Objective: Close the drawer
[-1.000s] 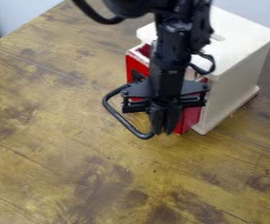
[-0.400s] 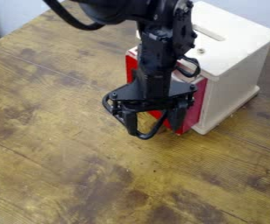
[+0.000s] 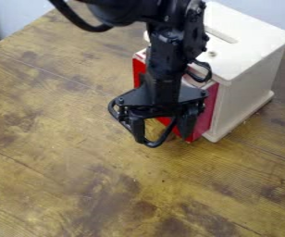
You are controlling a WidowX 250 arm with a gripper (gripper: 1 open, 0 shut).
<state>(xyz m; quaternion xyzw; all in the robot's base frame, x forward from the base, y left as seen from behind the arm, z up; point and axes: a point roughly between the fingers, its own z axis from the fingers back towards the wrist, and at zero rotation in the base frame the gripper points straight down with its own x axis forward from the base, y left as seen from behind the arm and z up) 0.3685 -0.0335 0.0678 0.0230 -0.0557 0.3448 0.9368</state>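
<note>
The red drawer [image 3: 197, 118] sits in the front of the cream-white cabinet [image 3: 250, 69], and its red front stands slightly out from the cabinet face. Its black wire loop handle [image 3: 144, 140] juts toward the table's near side. My black gripper [image 3: 155, 122] hangs straight down in front of the drawer, over the handle. Its fingers are spread open on either side of the loop's lower, near end. The arm hides most of the drawer front. I cannot tell whether the fingers touch the handle.
The cabinet stands at the back right of a worn wooden table [image 3: 58, 167]. A slot shows on the cabinet's top [image 3: 226, 37]. Bare wood lies to the left and in front.
Since one second ago the jaws have spread from nearly shut to open, and the gripper has shifted slightly left and down by the handle. Nothing has moved in the last half second.
</note>
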